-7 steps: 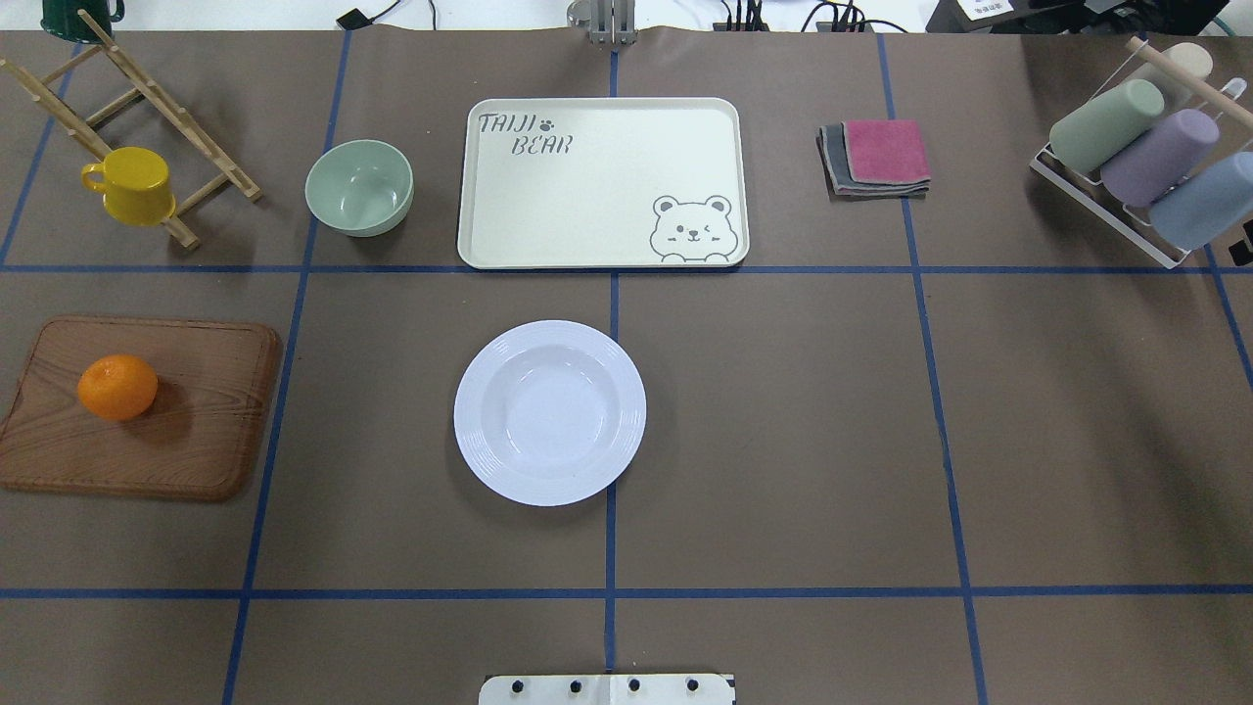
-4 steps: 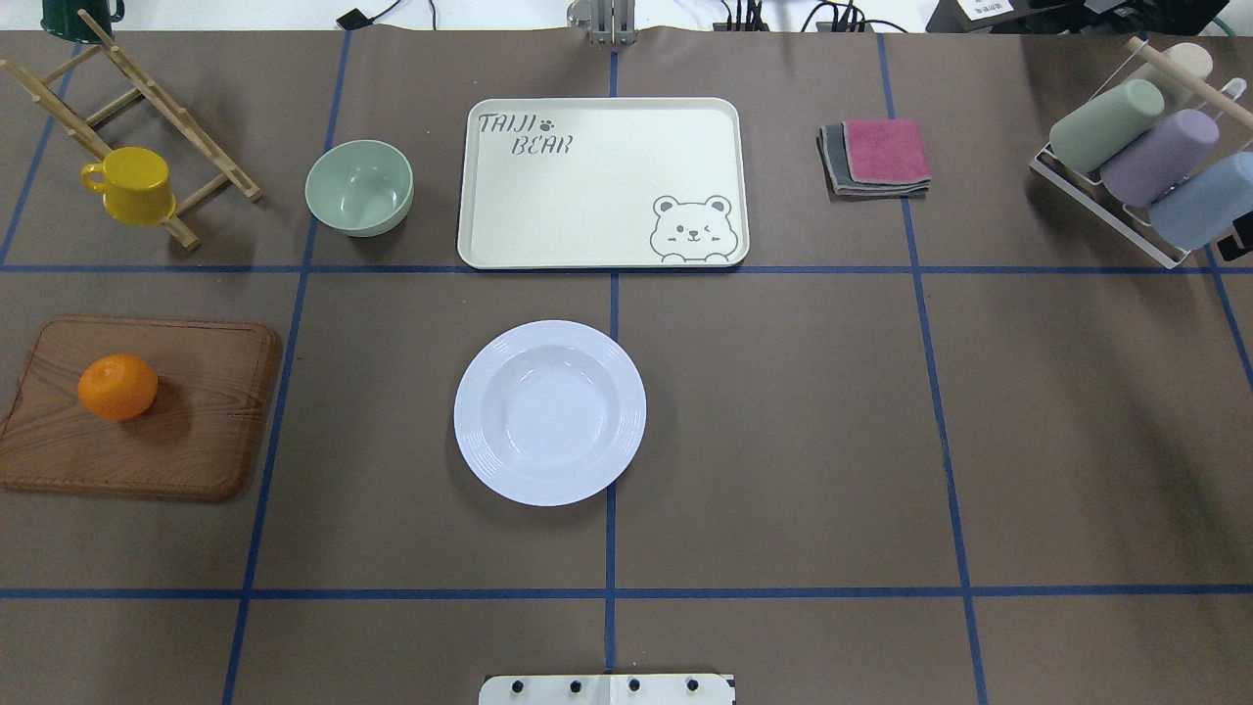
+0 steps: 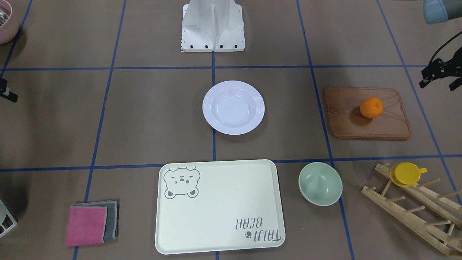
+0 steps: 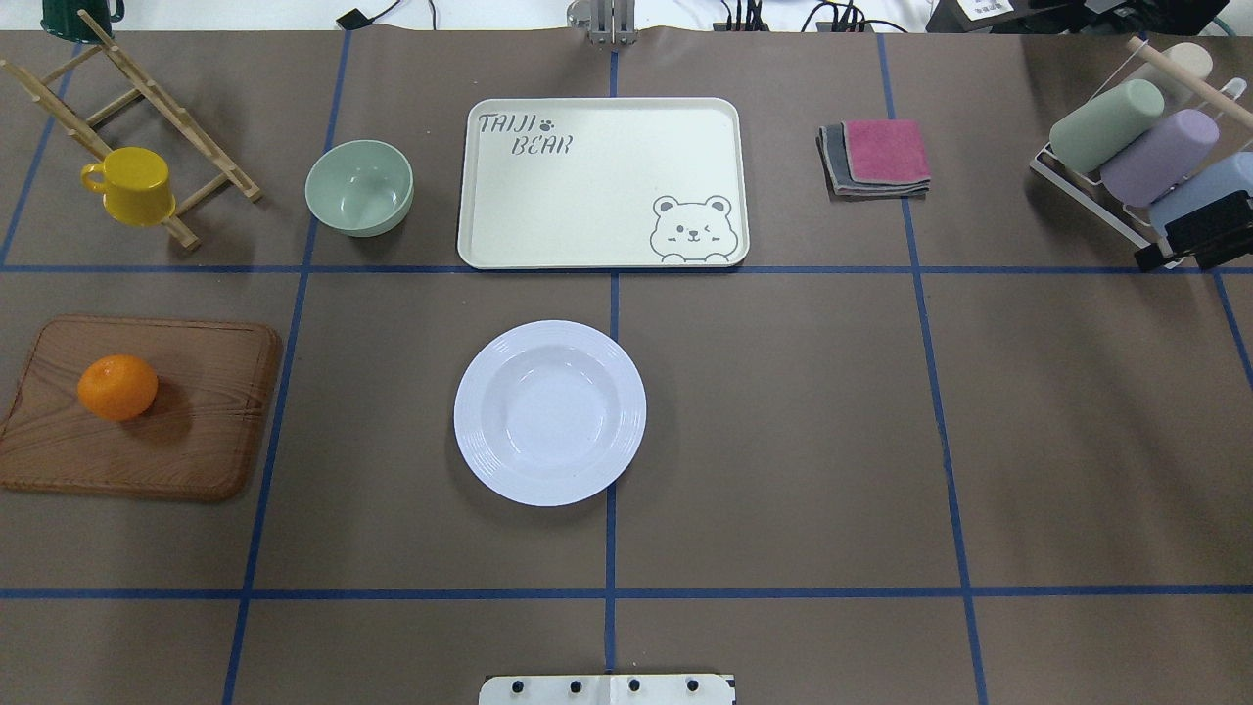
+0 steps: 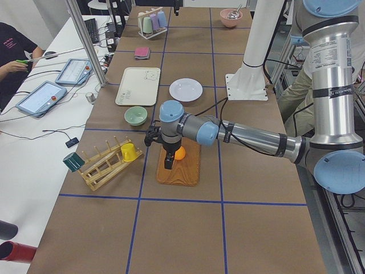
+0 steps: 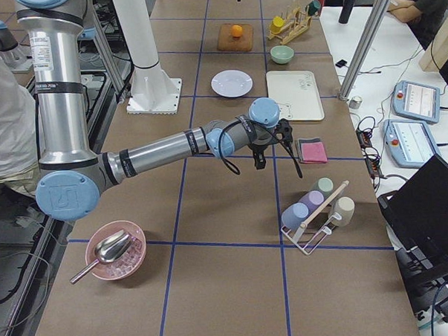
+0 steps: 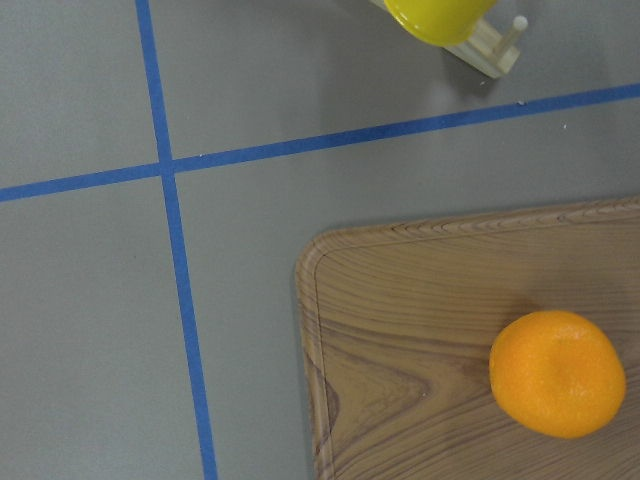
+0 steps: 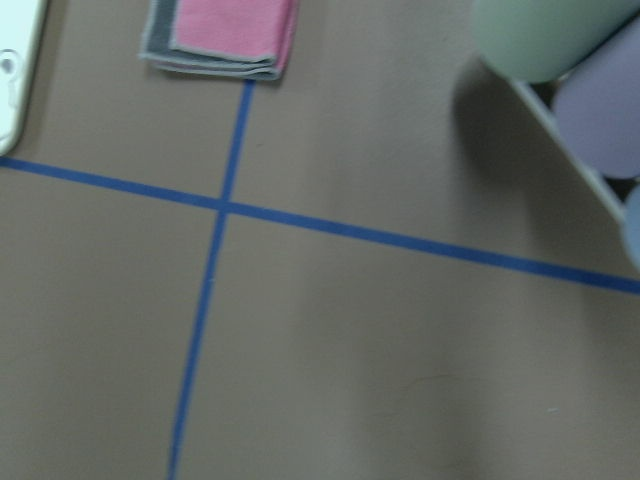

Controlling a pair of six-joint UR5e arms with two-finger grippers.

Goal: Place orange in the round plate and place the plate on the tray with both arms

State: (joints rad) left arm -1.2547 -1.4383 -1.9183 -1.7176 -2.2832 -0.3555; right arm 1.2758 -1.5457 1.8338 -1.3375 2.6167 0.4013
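Small bright orange fruit (image 4: 117, 387) sitting on brown wooden board (image 4: 201, 446), near its middle. Open brown table (image 4: 783, 441) separating board, glossy white round plate (image 4: 477, 446) and cream rectangular bear tray (image 4: 587, 196). Left black gripper (image 3: 429, 76) hovering near board. Right black gripper (image 4: 1165, 250) hovering at right table edge. Jaw spread wide on both.

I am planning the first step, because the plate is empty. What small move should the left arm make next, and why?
Probably shift the left gripper until it is centred over the orange. The orange sits on the wooden board, untouched, and in the wrist view it lies at the lower right, not the middle.
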